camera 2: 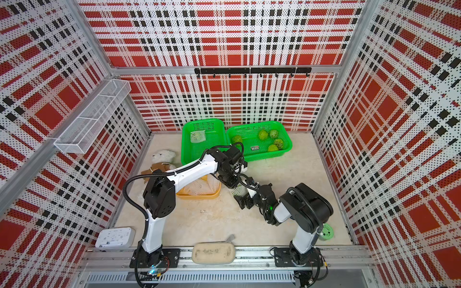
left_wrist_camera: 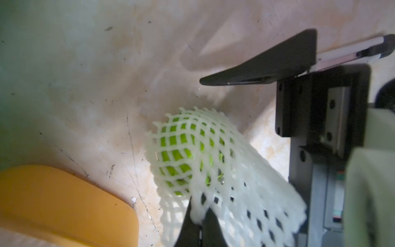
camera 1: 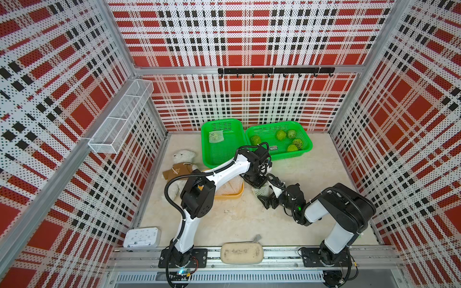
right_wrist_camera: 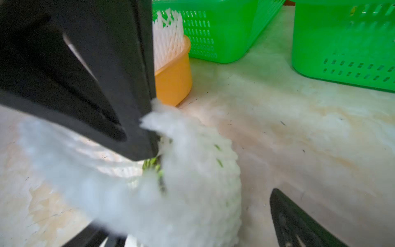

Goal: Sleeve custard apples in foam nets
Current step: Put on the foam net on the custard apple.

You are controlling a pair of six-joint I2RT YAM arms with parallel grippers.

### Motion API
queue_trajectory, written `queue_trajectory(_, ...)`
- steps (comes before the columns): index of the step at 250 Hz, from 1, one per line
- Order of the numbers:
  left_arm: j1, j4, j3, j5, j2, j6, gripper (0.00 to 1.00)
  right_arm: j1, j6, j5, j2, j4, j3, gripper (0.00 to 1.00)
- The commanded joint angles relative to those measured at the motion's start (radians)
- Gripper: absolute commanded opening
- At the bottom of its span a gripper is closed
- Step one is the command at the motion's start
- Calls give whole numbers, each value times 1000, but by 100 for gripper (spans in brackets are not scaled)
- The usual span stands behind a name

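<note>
In the left wrist view a white foam net (left_wrist_camera: 235, 171) covers a green custard apple (left_wrist_camera: 175, 149) on the table. My left gripper (left_wrist_camera: 199, 213) is shut on the net's rim. My right gripper (right_wrist_camera: 192, 222) stands open around the netted fruit (right_wrist_camera: 203, 181), and its one clearly visible finger (right_wrist_camera: 295, 220) is apart from it. In both top views the two grippers meet over the net (camera 1: 260, 191) (camera 2: 239, 191) at mid-table. Several bare custard apples (camera 1: 281, 135) lie in the right green basket (camera 1: 308, 147). One sleeved fruit (camera 1: 216, 136) lies in the left green basket (camera 1: 207, 154). Spare nets (camera 1: 228, 185) fill a yellow bowl (camera 1: 234, 195).
A white plush bear (camera 1: 180, 164) lies left of the bowl. A white device (camera 1: 142, 238) and a beige pouch (camera 1: 242, 253) sit at the front edge. A pale green round container (camera 2: 326, 232) is behind the right arm. A wire shelf (camera 1: 119, 117) hangs on the left wall.
</note>
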Motion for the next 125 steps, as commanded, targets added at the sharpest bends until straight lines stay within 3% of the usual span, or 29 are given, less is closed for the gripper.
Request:
queue_trajectory(1, 8, 22, -8, 30, 20, -6, 0, 6, -20, -29, 40, 115, 36, 100)
queue_trajectory(37, 18, 22, -11, 33, 23, -8, 0, 6, -27, -65, 83, 101, 67, 98)
queue_trajectory(85, 41, 30, -23, 45, 22, -7, 0, 6, -36, -105, 107, 69, 89, 75)
queue_trajectory(125, 53, 29, -7, 57, 7, -8, 0, 4, -50, -119, 104, 19, 98, 64)
